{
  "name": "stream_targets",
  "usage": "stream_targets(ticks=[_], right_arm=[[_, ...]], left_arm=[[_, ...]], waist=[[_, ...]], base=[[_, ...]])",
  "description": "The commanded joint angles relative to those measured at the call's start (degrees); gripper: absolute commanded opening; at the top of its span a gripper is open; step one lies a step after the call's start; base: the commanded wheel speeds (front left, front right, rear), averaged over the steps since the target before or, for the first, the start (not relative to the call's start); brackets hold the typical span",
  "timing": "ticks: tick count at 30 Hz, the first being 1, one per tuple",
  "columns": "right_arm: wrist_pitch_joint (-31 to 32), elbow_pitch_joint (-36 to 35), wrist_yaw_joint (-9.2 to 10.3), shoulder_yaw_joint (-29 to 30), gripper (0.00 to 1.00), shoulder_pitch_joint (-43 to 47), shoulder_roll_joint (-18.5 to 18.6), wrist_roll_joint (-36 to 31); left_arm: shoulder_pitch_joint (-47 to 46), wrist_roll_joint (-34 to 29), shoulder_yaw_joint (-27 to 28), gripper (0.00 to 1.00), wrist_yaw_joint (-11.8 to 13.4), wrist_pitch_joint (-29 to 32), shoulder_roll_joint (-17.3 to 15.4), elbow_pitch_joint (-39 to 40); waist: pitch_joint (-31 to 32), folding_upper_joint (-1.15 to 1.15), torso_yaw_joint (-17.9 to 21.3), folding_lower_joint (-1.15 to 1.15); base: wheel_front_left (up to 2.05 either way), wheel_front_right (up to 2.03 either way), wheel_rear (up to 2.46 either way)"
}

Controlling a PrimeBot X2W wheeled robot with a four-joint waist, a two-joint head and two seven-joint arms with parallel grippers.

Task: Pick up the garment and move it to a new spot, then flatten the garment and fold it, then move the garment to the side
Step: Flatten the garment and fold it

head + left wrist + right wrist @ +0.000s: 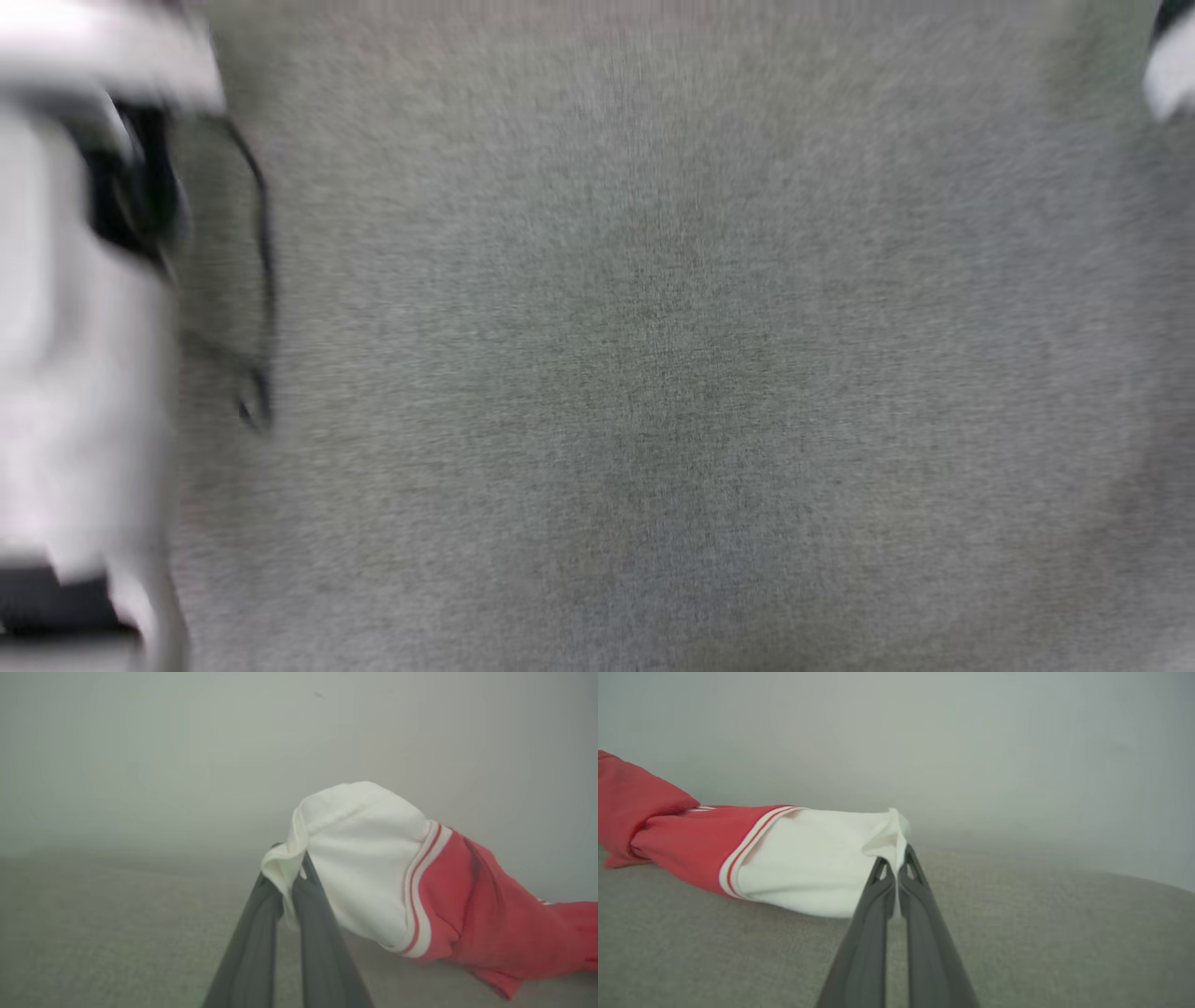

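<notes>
The garment (pixel 373 868) is a soft knit jersey held by its 2 white short sleeves, 1 in each gripper. In the left wrist view the left gripper (pixel 293 870) has its 2 long, matte dark fingers pressed together on a bunched fold at the sleeve's edge. The white cloth balloons into a rounded, puffed dome beside the tips. A band of red-and-white stripe trim (pixel 418 891) curves round where the sleeve meets the red body, which falls away in loose creases down to the grey surface (pixel 93 952).

In the right wrist view the right gripper (pixel 896 861) is likewise clamped on cloth: its slim tapered fingers (each with a small triangular cut-out near the tip) pinch a thin, crumpled peak of the other sleeve's hem. That sleeve stretches out as a smooth, flattish tube, its underside on or just above the surface, I cannot tell which. The red body beyond it is rolled into thick folds.

The surface is a fine, felt-like woven grey. The head view is blurred, with a pale, smooth forearm (pixel 84 373) at its left edge and a thin black cable (pixel 264 280) looping beside it.
</notes>
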State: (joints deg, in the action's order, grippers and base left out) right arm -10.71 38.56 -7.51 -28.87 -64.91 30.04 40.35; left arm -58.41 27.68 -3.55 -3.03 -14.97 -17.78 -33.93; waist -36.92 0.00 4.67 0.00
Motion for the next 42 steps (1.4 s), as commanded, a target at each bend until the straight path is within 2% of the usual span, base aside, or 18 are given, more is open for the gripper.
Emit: stream_targets(ticks=[1, 6, 12, 18, 24, 33, 37, 42], right_arm=[[-0.5, -0.4, 0.04, 0.0, 0.0, 2.1, 0.6, 0.2], [-0.1, -3.6, 0.04, 1.4, 0.0, 15.8, 1.1, 1.8], [1.4, -6.8, 0.05, 6.1, 0.0, 31.2, -0.1, 2.0], [3.3, -10.8, 0.06, 13.1, 0.0, 47.7, -3.3, 0.5], [8.1, -16.7, 0.06, 21.3, 0.0, 63.0, -9.0, -3.3], [15.8, -25.5, 0.05, 31.9, 0.0, 77.7, -18.2, -11.7], [18.1, -27.7, 0.04, 33.9, 0.0, 79.1, -21.4, -13.6], [20.1, -29.0, 0.03, 34.4, 0.0, 78.0, -22.5, -16.2]], left_arm=[[2.2, -0.5, 0.4, 0.0, 0.2, -0.3, 0.1, 1.0], [19.5, -2.1, 2.6, 0.0, 0.8, -0.3, 2.6, 8.9], [35.5, -2.8, 3.2, 0.0, 1.6, -0.2, 3.9, 13.4], [48.8, -1.4, 3.3, 0.0, 2.2, 2.7, 3.8, 15.5], [59.6, 0.1, 3.0, 0.0, 3.1, 6.3, 4.8, 17.6], [67.9, 1.4, 2.0, 0.0, 3.7, 8.3, 5.9, 17.4], [67.5, 1.0, 0.9, 0.0, 3.3, 8.5, 6.3, 17.0], [65.1, 0.7, -0.8, 0.0, 2.7, 9.1, 6.8, 16.0]], waist=[[4.6, 0.0, -1.0, 0.0], [12.0, 0.0, -1.4, 0.0], [20.5, 0.0, -2.2, 0.0], [28.9, 0.0, -2.8, 0.0], [34.8, 0.0, -2.6, 0.0], [38.4, 0.0, -1.8, 0.0], [39.0, 0.0, -1.7, 0.0], [39.7, 0.0, -1.9, 0.0]], base=[[0.0, 0.0, 0.0], [0.0, 0.0, 0.0], [0.0, 0.0, 0.0], [0.0, 0.0, 0.0], [0.0, 0.0, 0.0], [0.0, 0.0, 0.0], [0.0, 0.0, 0.0], [0.0, 0.0, 0.0]])
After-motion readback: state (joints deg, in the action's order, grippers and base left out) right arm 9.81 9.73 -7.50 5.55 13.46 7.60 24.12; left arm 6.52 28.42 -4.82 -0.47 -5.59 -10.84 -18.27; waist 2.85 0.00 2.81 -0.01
